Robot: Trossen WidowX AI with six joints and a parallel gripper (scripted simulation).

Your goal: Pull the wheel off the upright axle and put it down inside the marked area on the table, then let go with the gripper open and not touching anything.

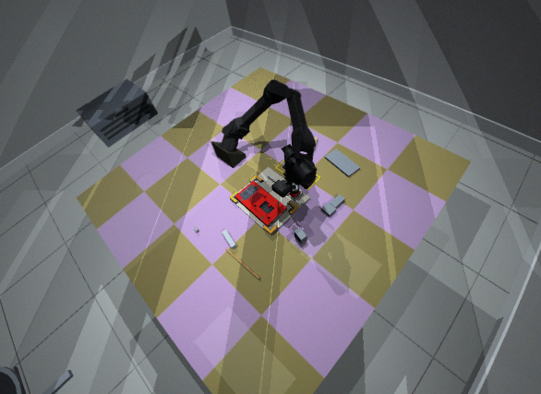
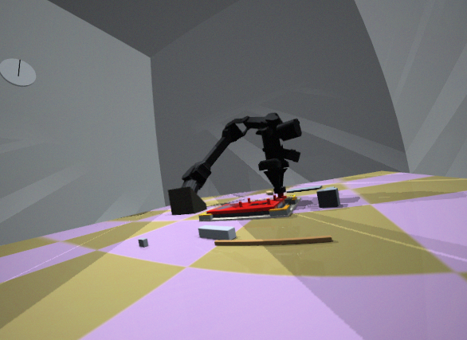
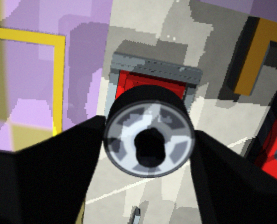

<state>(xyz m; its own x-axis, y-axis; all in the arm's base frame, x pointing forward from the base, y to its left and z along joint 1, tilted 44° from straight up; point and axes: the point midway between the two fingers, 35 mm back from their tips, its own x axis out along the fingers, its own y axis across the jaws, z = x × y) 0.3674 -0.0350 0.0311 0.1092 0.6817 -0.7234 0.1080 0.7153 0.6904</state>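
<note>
The wheel [image 3: 149, 120], a pale grey spoked disc with a dark side wall and a dark centre, sits over a red block [image 3: 129, 82] in a grey frame. My gripper [image 1: 294, 188] [image 2: 280, 191] [image 3: 148, 131] points down and is shut on the wheel, one black finger on each side. In the exterior view the fingertips are low, just above the red base. The axle is hidden or not distinct from the wheel's dark centre. The marked area, a yellow outline [image 1: 315, 182] [image 3: 59, 95], lies on the table to the left in the wrist view, beside the grey board.
A red plate [image 1: 255, 200] [image 2: 239, 208] with pegs lies on the board between orange corner brackets [image 3: 245, 80]. Grey blocks [image 1: 300, 235] [image 2: 328, 197] [image 1: 228, 238] [image 2: 217, 232], a flat grey slab [image 1: 342, 162] and a brown rod [image 1: 245, 265] [image 2: 272, 241] lie around it.
</note>
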